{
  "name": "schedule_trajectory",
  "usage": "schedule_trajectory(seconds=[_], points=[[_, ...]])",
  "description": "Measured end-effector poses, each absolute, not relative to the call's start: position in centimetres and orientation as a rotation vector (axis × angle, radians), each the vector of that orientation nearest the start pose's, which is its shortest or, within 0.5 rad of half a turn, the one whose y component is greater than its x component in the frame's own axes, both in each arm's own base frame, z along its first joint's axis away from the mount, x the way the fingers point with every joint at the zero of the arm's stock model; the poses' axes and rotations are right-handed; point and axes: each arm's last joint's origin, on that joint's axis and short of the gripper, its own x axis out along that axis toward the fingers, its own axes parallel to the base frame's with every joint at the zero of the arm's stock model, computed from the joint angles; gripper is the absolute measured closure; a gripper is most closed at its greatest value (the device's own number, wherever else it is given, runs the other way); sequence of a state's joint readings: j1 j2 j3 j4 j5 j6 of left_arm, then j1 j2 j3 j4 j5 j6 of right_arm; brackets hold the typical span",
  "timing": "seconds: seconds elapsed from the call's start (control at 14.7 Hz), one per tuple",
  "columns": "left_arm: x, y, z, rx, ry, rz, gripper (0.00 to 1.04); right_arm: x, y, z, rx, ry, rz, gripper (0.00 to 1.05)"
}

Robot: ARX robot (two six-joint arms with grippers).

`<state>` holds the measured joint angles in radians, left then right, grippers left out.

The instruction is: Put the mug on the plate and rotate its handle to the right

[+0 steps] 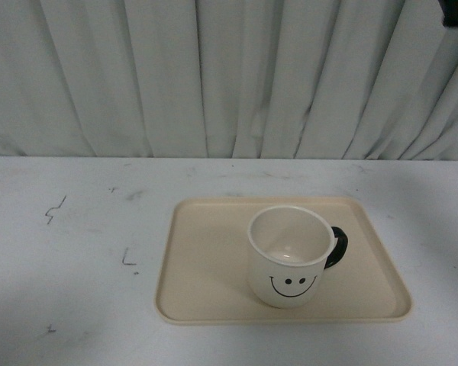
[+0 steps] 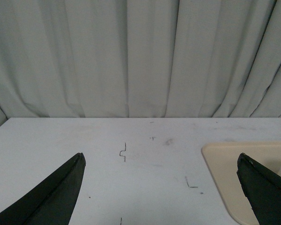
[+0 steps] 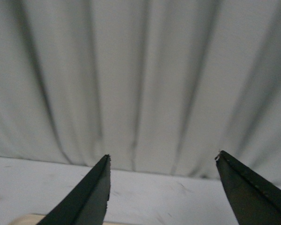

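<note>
Mug upright on plate, handle already right. Left tool spread; right tool spread, both empty. Risk: needless regrasp knocking mug, undoing handle direction.

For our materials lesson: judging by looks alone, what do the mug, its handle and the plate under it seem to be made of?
Mug: probably glazed ceramic or enamel; smooth white surface with a soft sheen inside and a printed black face.
Handle: same body, glossy black coating, catching light.
Plate: likely moulded plastic; uniform matte beige, rounded corners, low rim.
</note>
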<state>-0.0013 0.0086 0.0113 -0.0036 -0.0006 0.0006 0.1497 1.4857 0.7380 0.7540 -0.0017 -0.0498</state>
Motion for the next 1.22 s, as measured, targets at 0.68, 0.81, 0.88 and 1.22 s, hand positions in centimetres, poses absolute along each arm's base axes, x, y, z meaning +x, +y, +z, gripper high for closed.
schedule_trajectory(seconds=[0.68, 0.81, 0.88, 1.22], points=[[9.8, 0.0, 16.6, 0.001, 0.001, -0.001, 0.07, 21.1, 1.1, 19.4, -0.015, 0.011, -0.005, 1.03], [9.8, 0.0, 16.6, 0.000, 0.001, 0.000, 0.07, 19.3, -0.1, 18.9, -0.014, 0.002, -0.013, 1.03], [9.8, 0.0, 16.6, 0.000, 0.001, 0.000, 0.07, 18.7, 0.0, 18.5, -0.014, 0.009, -0.007, 1.03], [9.8, 0.0, 16.6, 0.001, 0.001, 0.000, 0.07, 15.4, 0.0, 17.4, -0.014, 0.009, -0.002, 1.03]])
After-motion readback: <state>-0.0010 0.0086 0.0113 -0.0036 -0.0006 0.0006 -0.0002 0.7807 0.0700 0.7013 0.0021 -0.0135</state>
